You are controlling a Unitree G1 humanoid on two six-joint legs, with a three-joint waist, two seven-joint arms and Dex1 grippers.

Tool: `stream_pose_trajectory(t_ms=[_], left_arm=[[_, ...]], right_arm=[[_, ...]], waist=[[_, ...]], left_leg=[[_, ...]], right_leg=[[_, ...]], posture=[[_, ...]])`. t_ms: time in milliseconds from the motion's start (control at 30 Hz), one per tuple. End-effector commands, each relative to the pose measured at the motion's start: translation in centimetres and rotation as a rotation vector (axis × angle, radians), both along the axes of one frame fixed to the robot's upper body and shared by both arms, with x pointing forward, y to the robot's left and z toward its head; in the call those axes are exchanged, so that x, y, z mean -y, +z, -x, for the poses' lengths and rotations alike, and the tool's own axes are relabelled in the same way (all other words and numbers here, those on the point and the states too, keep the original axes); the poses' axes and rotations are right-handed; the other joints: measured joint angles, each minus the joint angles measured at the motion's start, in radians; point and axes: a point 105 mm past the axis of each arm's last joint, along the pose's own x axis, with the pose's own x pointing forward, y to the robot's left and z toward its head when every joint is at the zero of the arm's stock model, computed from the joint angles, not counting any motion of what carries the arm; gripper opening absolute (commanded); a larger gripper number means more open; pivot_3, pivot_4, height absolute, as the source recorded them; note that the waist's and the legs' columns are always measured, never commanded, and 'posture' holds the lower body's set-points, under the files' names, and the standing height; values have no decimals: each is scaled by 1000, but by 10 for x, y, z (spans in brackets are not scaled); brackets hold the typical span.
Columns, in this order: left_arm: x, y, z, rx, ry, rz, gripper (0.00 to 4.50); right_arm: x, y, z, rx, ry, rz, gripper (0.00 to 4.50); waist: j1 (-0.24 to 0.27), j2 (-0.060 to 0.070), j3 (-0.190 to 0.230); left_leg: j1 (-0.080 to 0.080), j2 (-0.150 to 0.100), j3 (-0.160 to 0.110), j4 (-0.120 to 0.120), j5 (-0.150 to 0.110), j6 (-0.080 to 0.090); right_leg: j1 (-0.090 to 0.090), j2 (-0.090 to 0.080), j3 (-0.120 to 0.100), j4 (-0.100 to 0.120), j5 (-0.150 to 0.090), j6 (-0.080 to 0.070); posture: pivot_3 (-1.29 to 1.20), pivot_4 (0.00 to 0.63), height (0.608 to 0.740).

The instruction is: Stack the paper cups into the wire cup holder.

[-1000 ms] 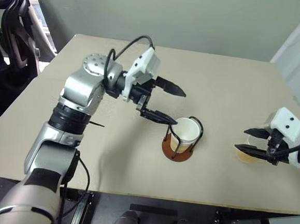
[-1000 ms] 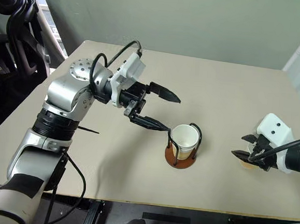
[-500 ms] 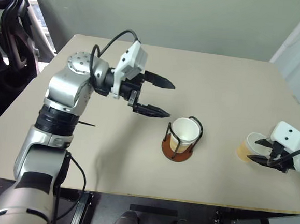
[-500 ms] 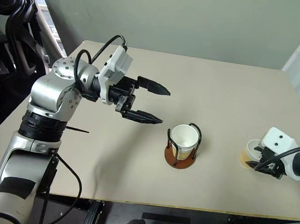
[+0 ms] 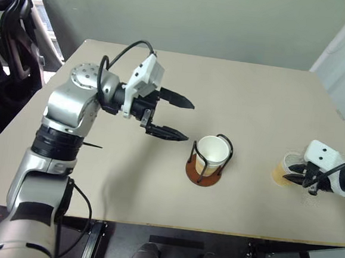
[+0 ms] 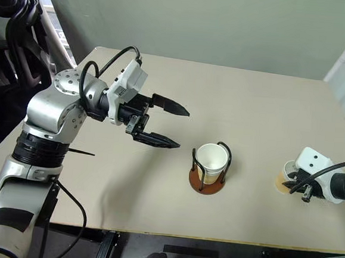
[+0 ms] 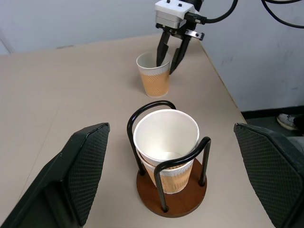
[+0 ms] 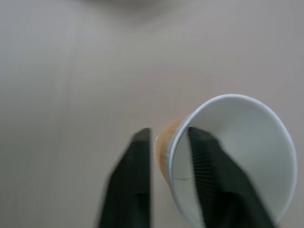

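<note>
The right gripper (image 7: 169, 51) is pinched on the wall of the lone cup (image 7: 154, 74) near the tabletop's (image 5: 251, 111) right edge — one finger inside the rim, one outside. The holder (image 5: 204, 170) stands mid-table with cups (image 7: 166, 142) already nested in it. The left gripper (image 5: 178, 118) hangs wide and empty beside the holder. A thin wall crumples easily, so I'd lift straight up, keep the cup upright, centre it between the wire loops — then lower
</note>
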Motion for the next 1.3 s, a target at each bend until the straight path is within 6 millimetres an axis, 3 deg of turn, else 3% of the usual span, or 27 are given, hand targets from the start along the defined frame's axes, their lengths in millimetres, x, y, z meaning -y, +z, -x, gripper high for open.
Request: stream_pose_trajectory(t_ms=[33, 367, 767, 1100, 1300], left_arm=[[-4, 11, 5, 50, 7, 17, 4500], [-12, 10, 1, 49, 55, 23, 4500], [-14, 8, -3, 45, 81, 20, 4500], [-10, 6, -7, 37, 62, 4, 4500], [-8, 4, -7, 32, 46, -3, 4500]], right_arm=[[-1, 9, -1, 11, 18, 8, 13], [-11, 18, 0, 16, 47, -24, 13], [-45, 82, -2, 220, 167, 18, 13], [-101, 141, 17, 408, 391, 43, 13], [-120, 148, 27, 404, 475, 23, 13]], waist=[[0, 0, 0], [-2, 0, 0], [-4, 0, 0], [-8, 1, 0], [-9, 1, 0]], left_leg=[[0, 0, 0, 0, 0, 0], [0, 0, 0, 0, 0, 0], [0, 0, 0, -1, 0, 0], [0, 0, -1, -3, 0, 0], [0, 0, -2, -5, 0, 0]], right_leg=[[0, 0, 0, 0, 0, 0], [0, 0, 0, 0, 0, 0], [0, 0, 0, 0, 0, 0], [-1, 0, 0, -3, 0, -1], [-1, 0, 0, -3, -1, -1]], posture=[[0, 150, 740], [0, 150, 740], [0, 150, 740], [0, 150, 740], [0, 150, 740]])
